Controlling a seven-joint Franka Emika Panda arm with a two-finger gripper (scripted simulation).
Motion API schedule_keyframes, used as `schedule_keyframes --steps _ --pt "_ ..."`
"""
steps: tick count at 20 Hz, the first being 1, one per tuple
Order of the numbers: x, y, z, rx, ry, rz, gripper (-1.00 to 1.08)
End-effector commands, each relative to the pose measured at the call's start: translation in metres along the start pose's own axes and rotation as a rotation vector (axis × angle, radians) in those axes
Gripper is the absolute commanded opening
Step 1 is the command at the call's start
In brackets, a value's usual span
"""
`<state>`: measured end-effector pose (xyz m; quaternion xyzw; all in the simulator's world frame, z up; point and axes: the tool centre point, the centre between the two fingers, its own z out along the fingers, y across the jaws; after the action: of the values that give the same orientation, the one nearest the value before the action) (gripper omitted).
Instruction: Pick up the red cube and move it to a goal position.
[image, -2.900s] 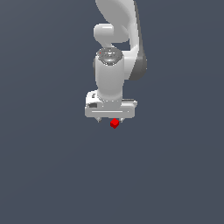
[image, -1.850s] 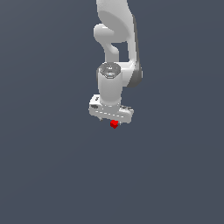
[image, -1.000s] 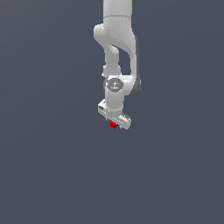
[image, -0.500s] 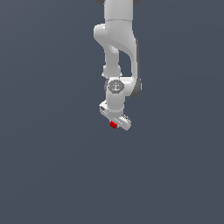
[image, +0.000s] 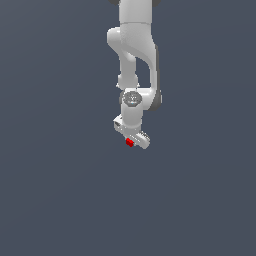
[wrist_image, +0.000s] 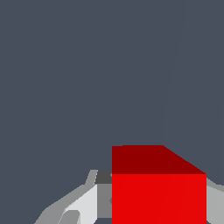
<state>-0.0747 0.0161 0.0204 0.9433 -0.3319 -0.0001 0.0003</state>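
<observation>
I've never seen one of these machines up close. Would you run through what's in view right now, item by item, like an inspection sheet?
Surface: plain dark grey-blue all over; no table edge or markings can be made out.
Job's things: the red cube sits between the fingers at the tip of the arm, shown large in the wrist view; no goal marker seen.
Clutter: nothing seen.
Grippers: the gripper is closed on the red cube, with a finger showing on either side of it in the wrist view.
Cables: nothing seen.
Surroundings: only the white arm reaching in from the top of the exterior view; nothing else seen.
</observation>
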Motion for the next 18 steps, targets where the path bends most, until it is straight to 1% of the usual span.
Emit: schedule_keyframes --steps 1,5,9,13,18 --pt "0.0 0.0 -0.002 0.0 0.0 0.0 -1.0" --pt "0.0 -0.001 -0.013 0.001 0.0 0.0 -1.0" --pt "-0.001 -0.003 -0.033 0.001 0.0 0.0 -1.0" --pt "-0.001 -0.006 -0.063 0.001 0.0 0.0 -1.0" --pt "0.0 -0.01 -0.111 0.0 0.0 0.001 -1.0"
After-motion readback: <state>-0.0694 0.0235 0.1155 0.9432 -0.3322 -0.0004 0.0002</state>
